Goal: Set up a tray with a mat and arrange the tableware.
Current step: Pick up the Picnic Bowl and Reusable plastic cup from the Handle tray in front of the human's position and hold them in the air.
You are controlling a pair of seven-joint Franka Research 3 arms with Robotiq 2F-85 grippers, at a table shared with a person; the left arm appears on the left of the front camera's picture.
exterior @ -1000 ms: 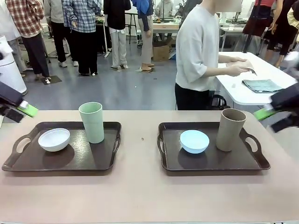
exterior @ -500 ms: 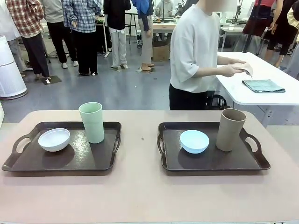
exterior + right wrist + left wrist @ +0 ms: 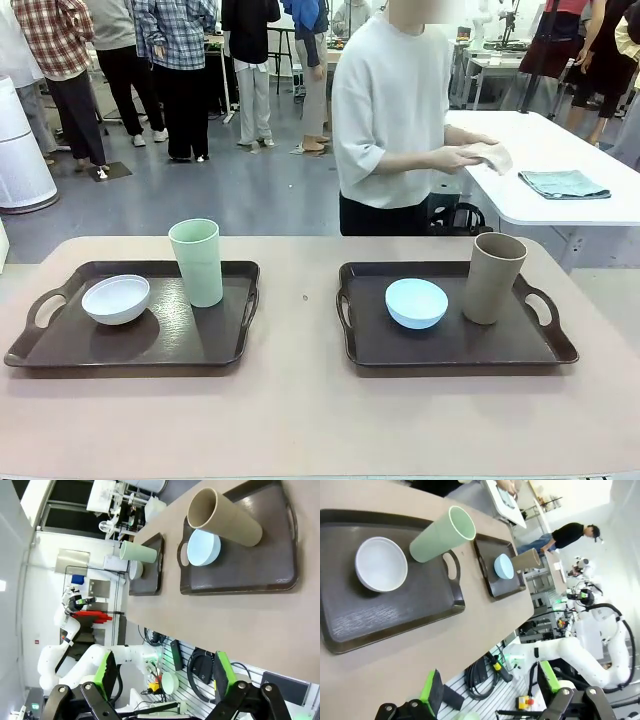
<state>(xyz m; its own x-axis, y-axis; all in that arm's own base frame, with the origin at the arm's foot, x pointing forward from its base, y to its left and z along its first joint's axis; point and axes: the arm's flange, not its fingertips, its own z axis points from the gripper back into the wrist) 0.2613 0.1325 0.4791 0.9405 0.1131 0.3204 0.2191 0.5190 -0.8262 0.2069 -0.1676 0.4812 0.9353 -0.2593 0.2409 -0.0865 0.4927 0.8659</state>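
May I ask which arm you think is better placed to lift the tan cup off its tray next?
Probably the right arm: the tan cup stands on the right-hand tray, and the right fingers are open and point toward it.

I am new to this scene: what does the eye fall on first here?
On the beige table, a dark brown plastic tray on the left holds a small white round bowl and a tall light green tumbler. A matching tray on the right holds a pale blue round bowl and a tall tan-brown tumbler. Behind the table, a person in a white T-shirt holds a pale cloth.
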